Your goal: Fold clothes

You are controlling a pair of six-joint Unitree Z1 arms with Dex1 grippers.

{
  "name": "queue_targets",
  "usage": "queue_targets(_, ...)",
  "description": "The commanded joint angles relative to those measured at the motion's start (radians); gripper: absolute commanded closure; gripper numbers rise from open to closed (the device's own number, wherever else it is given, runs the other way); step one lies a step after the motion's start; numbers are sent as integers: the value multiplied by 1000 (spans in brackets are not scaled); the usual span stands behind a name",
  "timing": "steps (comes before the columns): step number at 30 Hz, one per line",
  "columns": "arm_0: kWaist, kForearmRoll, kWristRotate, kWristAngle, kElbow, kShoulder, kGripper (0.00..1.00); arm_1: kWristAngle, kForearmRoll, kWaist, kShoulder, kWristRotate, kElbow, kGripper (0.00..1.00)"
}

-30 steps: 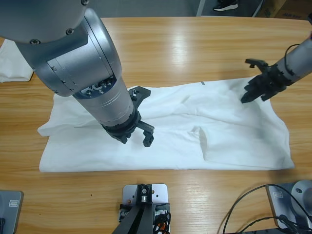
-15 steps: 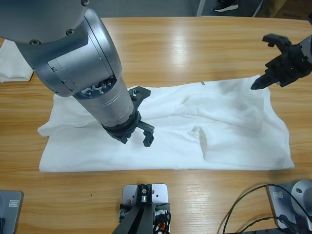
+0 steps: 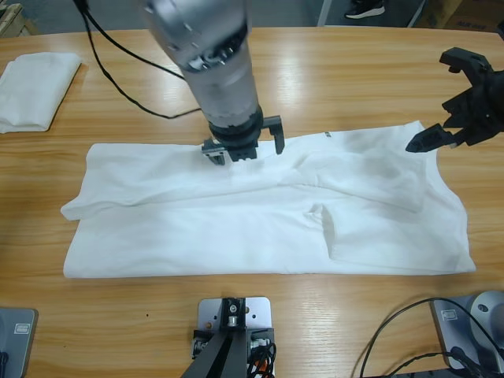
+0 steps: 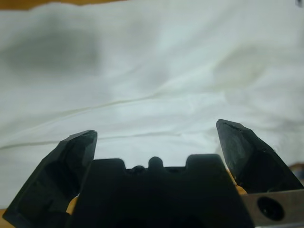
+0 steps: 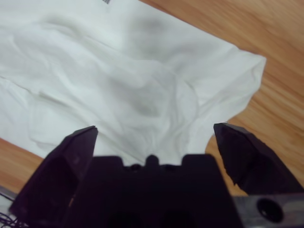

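Since a moment ago we see the left arm point(image 3: 216, 63) has swung away from the near middle of the shirt to its far edge, uncovering the cloth beneath it, while the right gripper point(image 3: 461, 102) has edged a little farther right, off the shirt's far right corner.

The white T-shirt point(image 3: 260, 220) lies spread flat across the middle of the wooden worktop point(image 3: 331, 71), within both arms' reach together, with soft creases running through its centre and a small raised fold right of the middle. Its far right corner point(image 5: 254, 64) shows in the right wrist view as a free tip lying on bare wood.

The left gripper point(image 3: 242, 146) hangs over the shirt's far hem, pointing down at it; its fingers point(image 4: 249, 152) stand apart with nothing between them, only white cloth beyond (the wrist view shows little else). The right gripper sits at the right edge of the scene, above the wood just beside the shirt's corner, and its fingers point(image 5: 249, 159) are likewise spread wide and empty.

At the far left corner of the worktop rests a second white cloth, folded point(image 3: 31, 90), well apart from the shirt. A black cable point(image 3: 118, 59) trails across the wood from the left arm.
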Motion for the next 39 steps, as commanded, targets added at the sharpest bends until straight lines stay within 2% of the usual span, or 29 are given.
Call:
queue_targets(1,11,48,-133,23,-107,152,23,-15,-3,11,-13,12,44,0)
queue_targets(4,7,54,-150,21,-182,187,23,-17,-1,11,2,12,44,0)
queue_targets(10,5,101,-179,22,-231,235,57,-19,-3,13,24,12,48,0)
queue_targets(12,5,130,-160,23,-249,256,142,-19,-2,13,30,12,47,0)
queue_targets(18,17,135,-209,16,-288,295,230,-21,-2,13,40,12,49,0)
queue_targets(26,10,177,-240,-8,-308,325,225,-21,-4,13,50,12,51,0)
queue_targets(39,-110,234,-268,-59,-322,333,225,-22,-4,13,41,12,55,0)
